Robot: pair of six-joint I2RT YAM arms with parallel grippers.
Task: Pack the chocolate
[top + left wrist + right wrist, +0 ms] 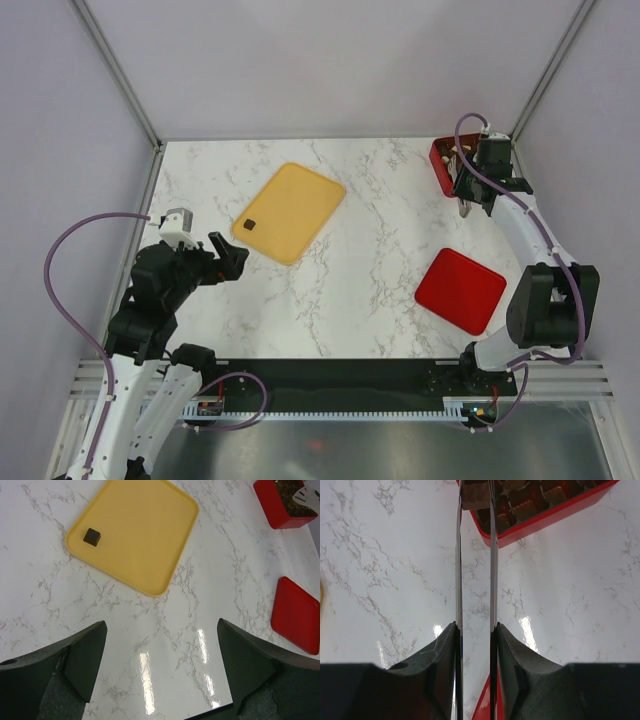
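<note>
The left wrist view shows the left gripper [161, 625] with its two dark fingers [85, 655] spread wide, and only the marble table [150, 600] lies between them. Ahead of these fingers, more toward the left one, lies the yellow tray [145, 545]. Near its left corner sits one dark chocolate [92, 536], well apart from both fingertips. In the top view this chocolate is only a small dark spot, but the wrist view shows a square form with a peak. Far ahead of the right finger stands the red box [277, 510], and nearer on that same side lies the flat red lid [297, 615]. The right wrist view gives what the others do not. The right gripper [475, 487] carries two thin metal blades [458, 570], almost pressed together, and between their tips a brown piece [476, 500] is pinched, just over the edge of the box. To the right of the blades, more brown pieces [530, 507] sit in the compartments of the box. In the top view this gripper is only a dark mass at the box, and the pinched piece cannot be seen.
</note>
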